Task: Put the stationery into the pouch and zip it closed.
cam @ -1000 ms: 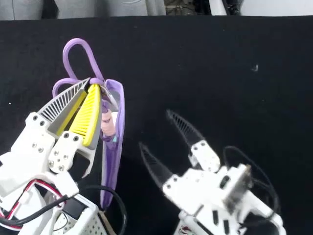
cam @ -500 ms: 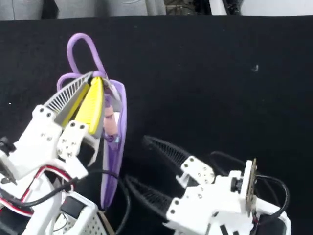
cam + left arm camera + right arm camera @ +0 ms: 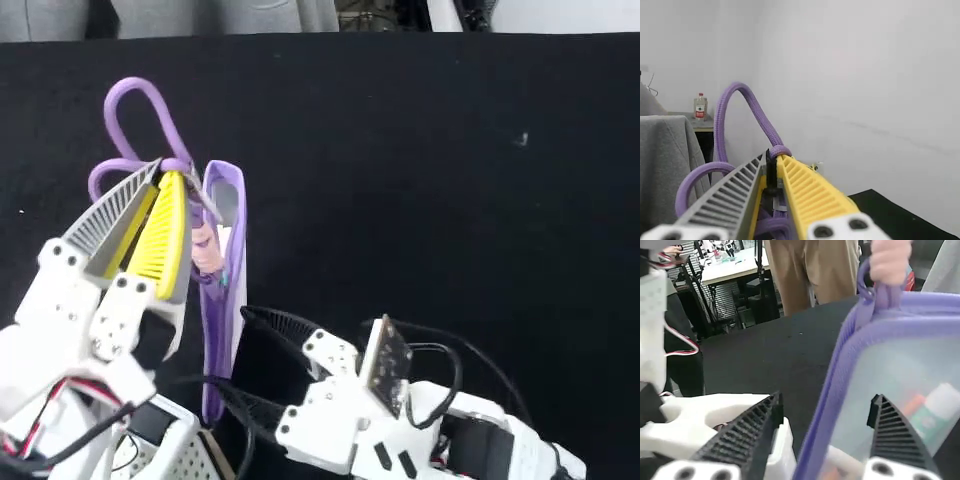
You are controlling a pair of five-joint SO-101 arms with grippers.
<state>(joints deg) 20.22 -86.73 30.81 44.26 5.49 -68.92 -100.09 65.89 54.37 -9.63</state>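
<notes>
The left claw (image 3: 167,170) pinches the purple pouch (image 3: 222,270) by its cord loop (image 3: 130,100). The right claw (image 3: 232,350), spread, straddles the pouch's edge.

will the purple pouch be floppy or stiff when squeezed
Probably floppy: the pouch, held by its cord in the left gripper, bows slightly. Likely light, with few items showing inside. Its smooth clear wall might slip between the right gripper's fingers.

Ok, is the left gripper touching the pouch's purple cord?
Touching. In the left wrist view, the left gripper is shut on the purple cord, which loops out from between its fingertips.
</notes>
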